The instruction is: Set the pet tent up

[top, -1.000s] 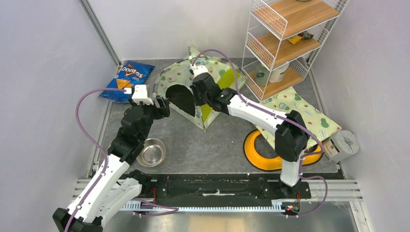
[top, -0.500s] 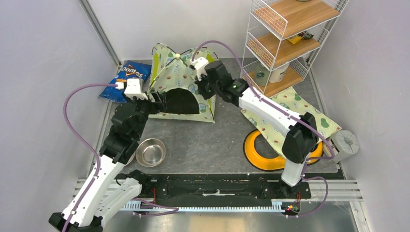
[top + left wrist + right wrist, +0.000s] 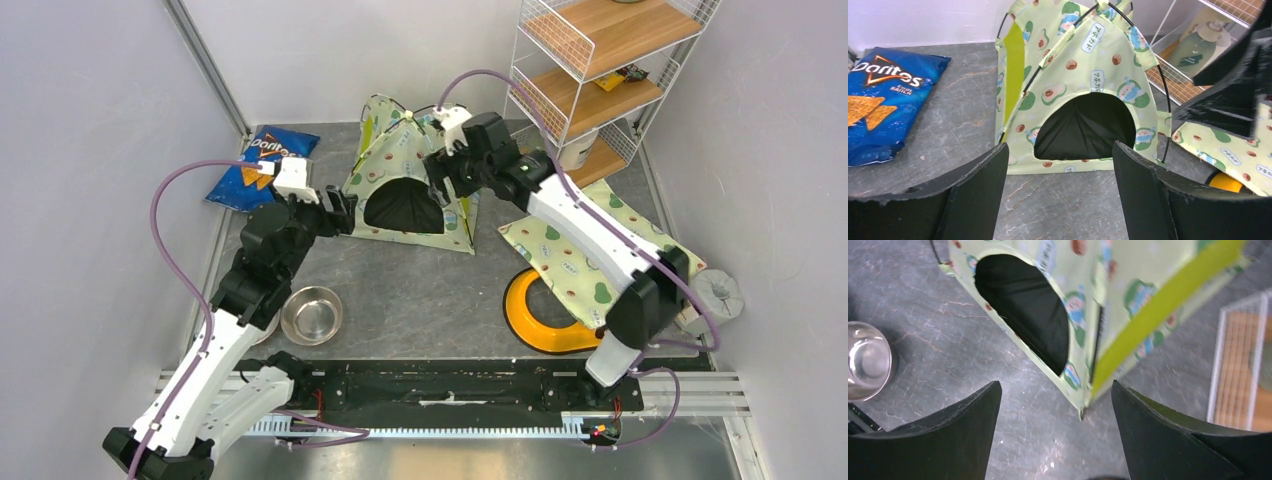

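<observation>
1. Steel bowl [image 3: 311,315]: nearest the arm bases, behind and below the left jaws, well apart from the work. Plays no part in the task.
2. Yellow ring [image 3: 545,310] and matching flat mat [image 3: 600,245]: off to the right of the right jaws. The mat lies partly over the ring and is probably set aside for later.
3. Left gripper [image 3: 1059,150]: jaws spread wide, holding nothing. It is aimed level at the doorway, which is framed between the two fingers, ahead of them and not touching. Judged a standoff position that leaves the fabric free to stand alone.
4. Right gripper [image 3: 1055,387]: jaws likewise released and empty. It is poised over the tent's right front corner, with the seam and lime-green lining visible beyond the gap. Probably placed to steady that side should it sag.
5. Pet tent [image 3: 415,190]: ahead of the left jaws and under the right ones. It stands upright on the tabletop with black poles bowed to the peak and the doorway facing the bases. Appears erected, so the task is judged nearly complete.
6. Doritos bag [image 3: 258,168]: left of the left jaws, flat, near the tent but apart.
7. Wire shelf rack [image 3: 590,90]: farthest, beyond the right jaws.
</observation>
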You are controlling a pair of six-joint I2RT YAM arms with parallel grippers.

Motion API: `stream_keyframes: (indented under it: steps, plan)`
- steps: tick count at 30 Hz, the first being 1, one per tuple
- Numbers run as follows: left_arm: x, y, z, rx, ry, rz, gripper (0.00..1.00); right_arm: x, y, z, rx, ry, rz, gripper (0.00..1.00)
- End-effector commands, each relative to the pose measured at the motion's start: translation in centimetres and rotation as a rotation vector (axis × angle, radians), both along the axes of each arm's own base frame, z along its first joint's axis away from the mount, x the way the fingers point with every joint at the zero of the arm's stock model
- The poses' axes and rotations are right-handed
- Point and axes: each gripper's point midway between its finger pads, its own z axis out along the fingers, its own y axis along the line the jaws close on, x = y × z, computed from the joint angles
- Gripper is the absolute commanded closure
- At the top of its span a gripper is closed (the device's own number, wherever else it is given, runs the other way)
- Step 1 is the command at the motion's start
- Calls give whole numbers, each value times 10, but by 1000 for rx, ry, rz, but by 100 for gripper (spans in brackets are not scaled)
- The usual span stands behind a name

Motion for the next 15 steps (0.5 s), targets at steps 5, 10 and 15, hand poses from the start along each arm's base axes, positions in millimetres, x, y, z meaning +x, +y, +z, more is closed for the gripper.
stream_keyframes:
  steps: [5,10,15]
  plan:
    - [5,-10,16,5,-24,-47,18,-38,-115,7,-105,-18,-505,12]
    - [8,-11,15,10,-28,-47,18,-70,-161,-54,-325,66,-576,12]
    - [11,-13,15,4,-33,-51,18,-84,-176,-105,-500,155,-543,11]
